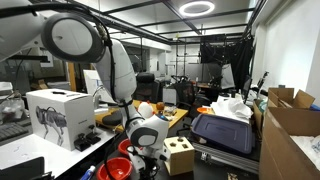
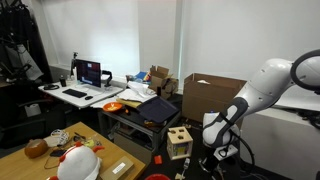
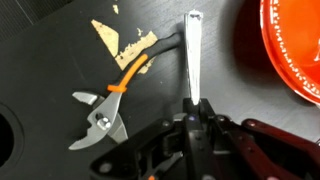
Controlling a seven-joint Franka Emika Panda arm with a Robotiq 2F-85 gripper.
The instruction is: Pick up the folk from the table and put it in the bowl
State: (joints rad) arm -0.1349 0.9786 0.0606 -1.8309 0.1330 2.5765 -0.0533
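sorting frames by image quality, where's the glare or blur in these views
Wrist view: the fork shines with glare along its handle. In an exterior view, the ceiling ring light blows out to white, and the near robot arm looks soft.

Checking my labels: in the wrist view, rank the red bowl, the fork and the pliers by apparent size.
1. red bowl, though cropped by the frame.
2. pliers, longer and wider.
3. fork, its lower end hidden by the pincer.
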